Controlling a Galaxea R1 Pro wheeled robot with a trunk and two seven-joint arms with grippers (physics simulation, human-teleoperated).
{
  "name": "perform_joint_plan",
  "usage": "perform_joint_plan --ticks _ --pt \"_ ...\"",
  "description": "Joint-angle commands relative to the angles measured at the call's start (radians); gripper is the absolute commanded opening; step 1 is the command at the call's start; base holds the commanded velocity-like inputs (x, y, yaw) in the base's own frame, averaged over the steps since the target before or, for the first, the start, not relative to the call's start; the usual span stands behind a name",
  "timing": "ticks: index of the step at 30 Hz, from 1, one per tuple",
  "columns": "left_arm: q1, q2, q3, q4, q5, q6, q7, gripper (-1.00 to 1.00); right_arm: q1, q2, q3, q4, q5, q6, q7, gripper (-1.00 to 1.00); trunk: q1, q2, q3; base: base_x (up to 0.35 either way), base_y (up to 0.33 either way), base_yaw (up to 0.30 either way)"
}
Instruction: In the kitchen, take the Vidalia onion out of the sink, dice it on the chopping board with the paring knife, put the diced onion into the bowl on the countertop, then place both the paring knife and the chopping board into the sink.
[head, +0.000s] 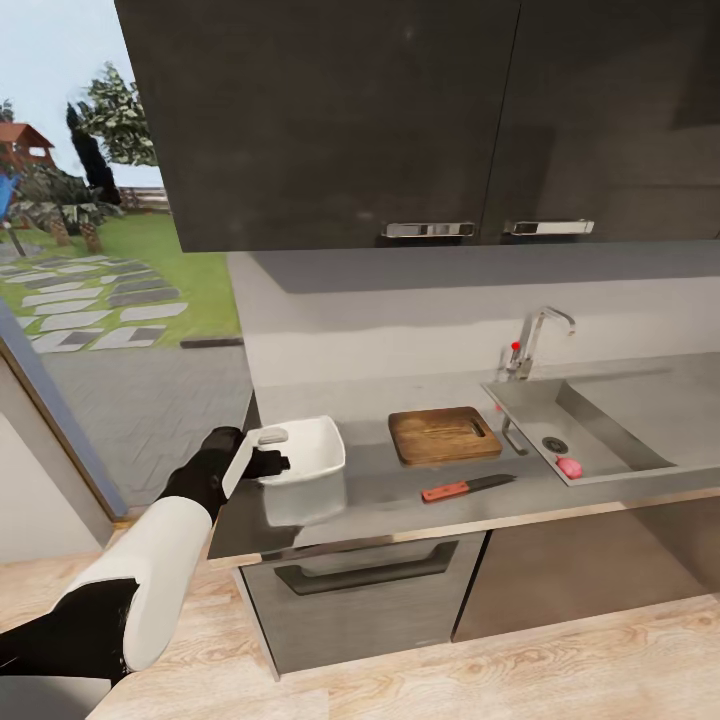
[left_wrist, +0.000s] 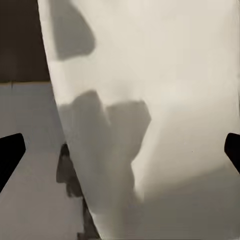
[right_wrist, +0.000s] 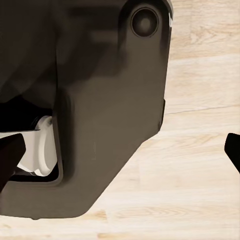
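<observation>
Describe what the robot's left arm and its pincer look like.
The left arm has a rounded white shell on the forearm, with black sections at the elbow end and the wrist. The left pincer is black, carrying a flat white finger with a rounded grey tip. No cables or markings are visible.

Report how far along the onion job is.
Nothing looks finished: a pinkish object, perhaps the onion, lies in the sink, the chopping board is bare, and the paring knife lies on the countertop. In hand: the left gripper at the bowl rim. Left: everything, fetching through sink drop-off.
</observation>
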Motion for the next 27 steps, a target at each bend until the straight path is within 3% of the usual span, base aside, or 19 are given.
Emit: perform_joint_plan --ticks 1,16,21,23,24,27 --pt "-0.001 -0.001 0.006 -0.001 0.000 0.005 0.003 1.00 -0.001 0.000 0.008 0.001 -0.005 -0.004 0.001 1.00 0.001 -0.002 -0.002 0.000 0.000 0.000" --pt "-0.001 -0.001 0.008 -0.053 0.000 0.006 0.004 1.00 -0.001 -0.001 0.008 0.001 -0.005 -0.004 0.001 1.00 0.001 -0.002 -0.002 0.000 0.000 0.000" --pt "-0.001 0.004 0.009 -0.214 0.000 0.073 0.004 1.00 -0.001 0.000 0.008 0.001 -0.005 -0.005 0.001 1.00 0.001 -0.002 -0.002 0.000 0.000 0.000" --pt "-0.001 0.006 0.008 -0.354 0.001 0.146 0.004 1.00 -0.001 0.000 0.008 0.001 -0.005 -0.005 0.001 1.00 0.001 -0.002 -0.002 0.000 0.000 0.000" --pt "-0.001 0.008 0.006 -0.507 0.003 0.177 0.004 1.00 -0.001 0.000 0.008 0.000 -0.005 -0.005 0.001 1.00 0.001 -0.002 -0.002 0.000 0.000 0.000" --pt "-0.001 0.009 0.005 -0.605 0.004 0.191 0.004 1.00 -0.001 0.000 0.007 0.000 -0.005 -0.005 0.001 1.00 0.001 -0.002 -0.002 0.000 0.000 0.000"
